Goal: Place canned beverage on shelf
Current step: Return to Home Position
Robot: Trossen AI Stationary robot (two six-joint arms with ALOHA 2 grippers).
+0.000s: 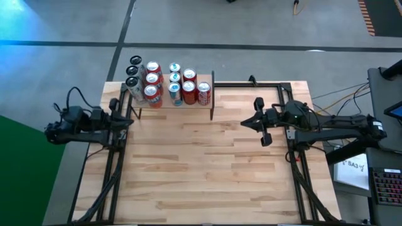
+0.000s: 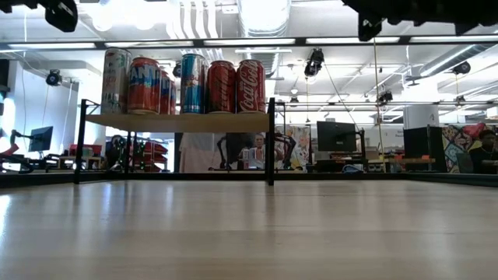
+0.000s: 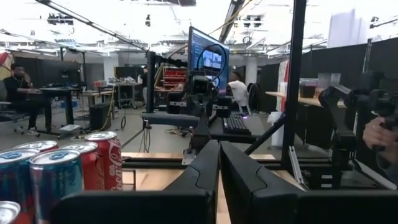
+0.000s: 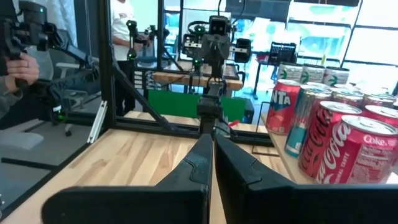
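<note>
The shelf (image 2: pixel 179 122) stands on thin black uprights at the table's far left. Several cans (image 1: pixel 169 85) stand upright on it, red, blue and silver ones (image 2: pixel 222 85). They also show in the left wrist view as cans (image 3: pixel 93 162) and in the right wrist view as cans (image 4: pixel 336 143). My left gripper (image 1: pixel 129 121) hovers at the table's left edge, just near of the shelf, shut with nothing between its fingers (image 3: pixel 219 149). My right gripper (image 1: pixel 246 123) hangs over the table's right part, pointing toward the left arm, shut and holding nothing (image 4: pixel 213 142).
Black frame rails (image 1: pixel 264 83) run along the table's far edge and both sides. The wooden tabletop (image 1: pixel 201 163) stretches between the two arms. Beyond the table a person's hand (image 4: pixel 18 68) holds a dark device, and people sit at desks in the room.
</note>
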